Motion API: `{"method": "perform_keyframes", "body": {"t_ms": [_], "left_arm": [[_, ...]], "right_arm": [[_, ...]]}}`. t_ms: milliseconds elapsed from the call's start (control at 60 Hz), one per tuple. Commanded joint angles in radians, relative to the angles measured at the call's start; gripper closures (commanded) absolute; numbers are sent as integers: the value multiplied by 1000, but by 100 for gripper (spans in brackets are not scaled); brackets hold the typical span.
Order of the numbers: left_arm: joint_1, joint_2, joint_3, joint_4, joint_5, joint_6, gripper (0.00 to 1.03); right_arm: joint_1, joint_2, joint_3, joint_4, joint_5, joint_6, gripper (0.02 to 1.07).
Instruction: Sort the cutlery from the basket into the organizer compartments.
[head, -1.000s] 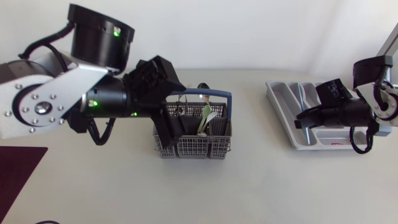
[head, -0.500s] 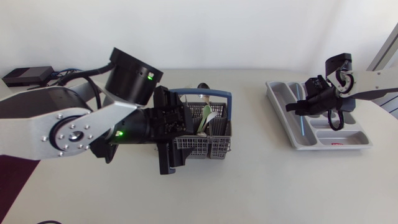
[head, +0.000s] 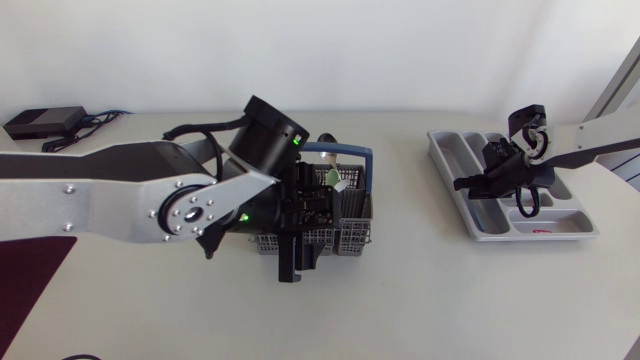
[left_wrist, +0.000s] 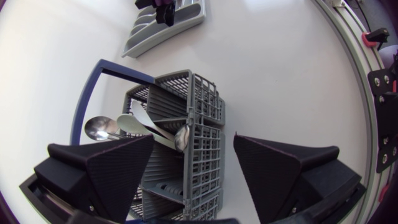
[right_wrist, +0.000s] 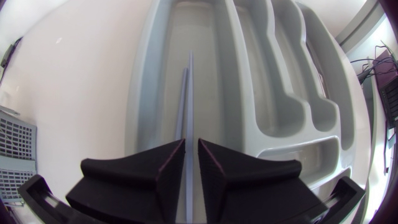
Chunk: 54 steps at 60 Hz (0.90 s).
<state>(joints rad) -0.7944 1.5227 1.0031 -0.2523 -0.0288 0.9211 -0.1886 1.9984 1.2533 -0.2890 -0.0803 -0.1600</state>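
Two end effectors share the table (head: 420, 300). The left end effector (left_wrist: 194, 140), fingers spread wide and empty, hangs point-down over the basket (left_wrist: 186, 99), where a spoon (left_wrist: 99, 127) leans. If it drops off-line it could catch the grid wall and drag the basket. Its arm reaches across with the wrist bent down. Well apart from the basket, the right end effector (right_wrist: 191, 142) pinches a slim blue utensil (right_wrist: 189, 93) low in the organizer (right_wrist: 144, 81).

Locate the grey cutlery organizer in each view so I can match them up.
Head view: organizer at the table's right, under the right hand.
Left wrist view: organizer far ahead of the left hand, beyond the basket.
Right wrist view: organizer directly under the right hand, filling most of the view.
Shared landmark: the basket's grey mesh, in all three views.
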Motion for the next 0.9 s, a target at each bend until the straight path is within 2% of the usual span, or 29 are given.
{"method": "perform_keyframes", "body": {"t_ms": [0, 83, 183, 367, 467, 500, 567, 883], "left_arm": [[-5, 40, 49, 7, -13, 22, 25], [-5, 54, 65, 7, -20, 21, 32], [-6, 74, 81, 7, -34, 21, 41], [-5, 100, 92, 7, -46, 21, 44], [-3, 117, 92, 8, -54, 22, 57], [-5, 120, 92, 15, -62, 24, 62], [-5, 122, 91, 24, -68, 25, 67], [1, 136, 97, 42, -88, 27, 67]], "right_arm": [[-14, 14, 1, -15, 8, 11, 53], [-14, -27, -34, -1, 8, -1, 33], [-12, -95, -91, 24, 8, -13, 26], [3, -242, -193, 48, 8, -35, 24], [18, -328, -246, 48, 8, -41, 24], [26, -360, -265, 48, 8, -42, 21], [40, -409, -295, 48, 10, -44, 20], [103, -546, -390, 47, 27, -47, 20]]}}
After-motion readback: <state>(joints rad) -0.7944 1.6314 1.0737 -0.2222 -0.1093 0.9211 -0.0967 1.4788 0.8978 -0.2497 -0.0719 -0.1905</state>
